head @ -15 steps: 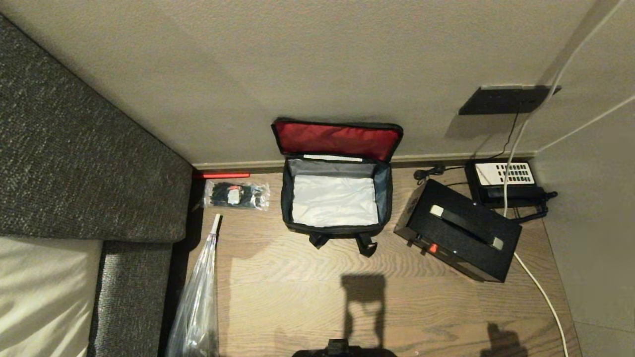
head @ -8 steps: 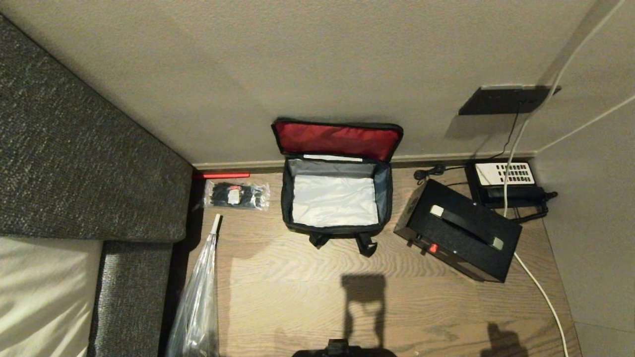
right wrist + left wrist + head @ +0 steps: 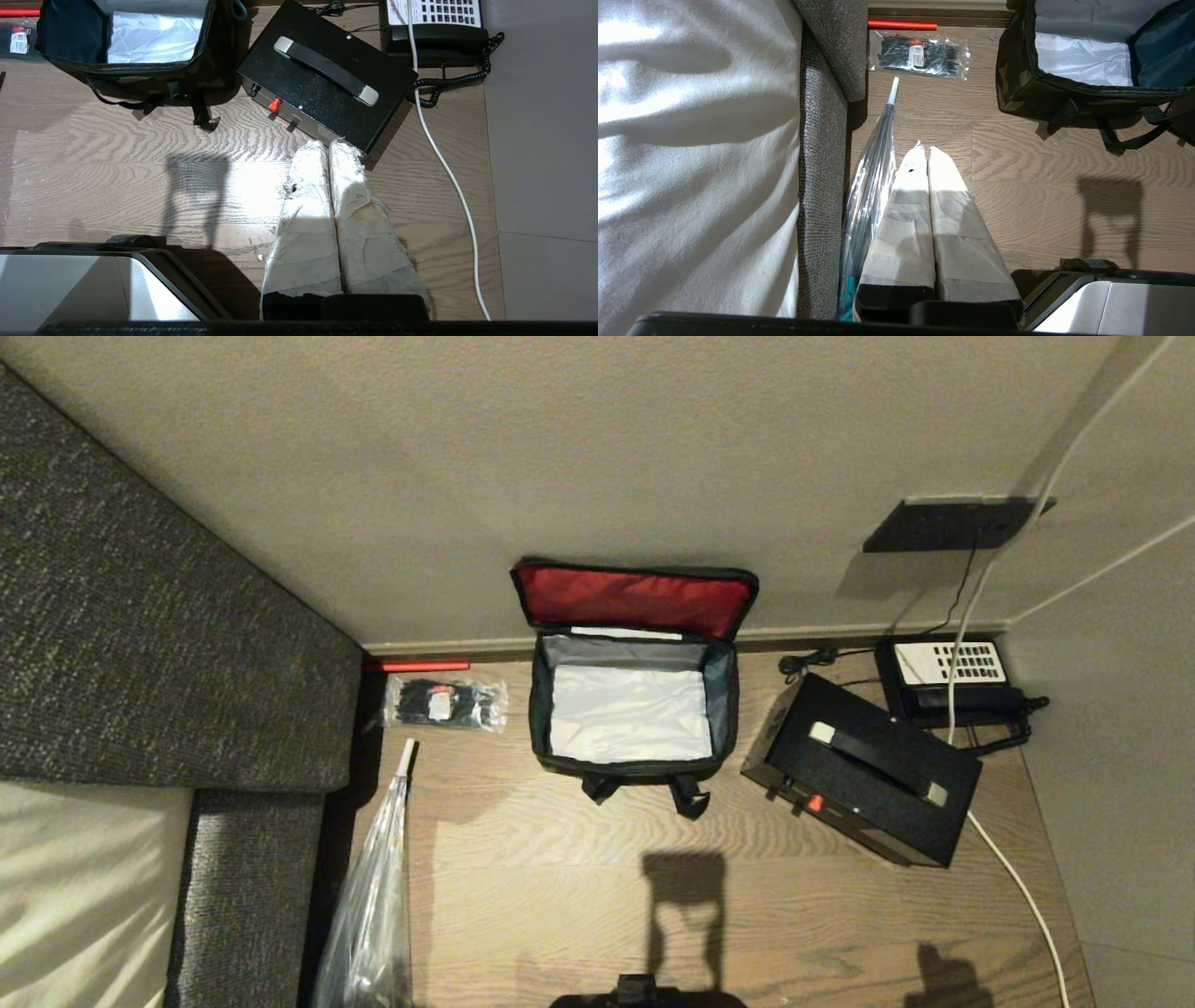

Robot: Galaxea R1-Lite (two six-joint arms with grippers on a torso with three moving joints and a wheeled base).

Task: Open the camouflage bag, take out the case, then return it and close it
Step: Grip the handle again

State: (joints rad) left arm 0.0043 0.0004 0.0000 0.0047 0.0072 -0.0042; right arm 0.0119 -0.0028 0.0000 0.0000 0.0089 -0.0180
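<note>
Wooden floor [image 3: 560, 896]: one bag [image 3: 631, 775], one case [image 3: 864, 779].

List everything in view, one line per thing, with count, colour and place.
camouflage bag: one, green-black with red lid lining, open and empty, on the floor against the wall.
case: one, black, on the floor right of the bag, apart from it.
telephone: one, black with white keypad, by the wall behind the case.
white cable: one, running along the floor past the case.
packet of cable ties: one, clear with black contents, left of the bag.
umbrella: one, clear, lying beside the sofa.
sofa: one, grey, at left.
left gripper: one, pale wrapping, shut, above the floor near the umbrella.
right gripper: one, pale wrapping, shut, near the case's corner.
</note>
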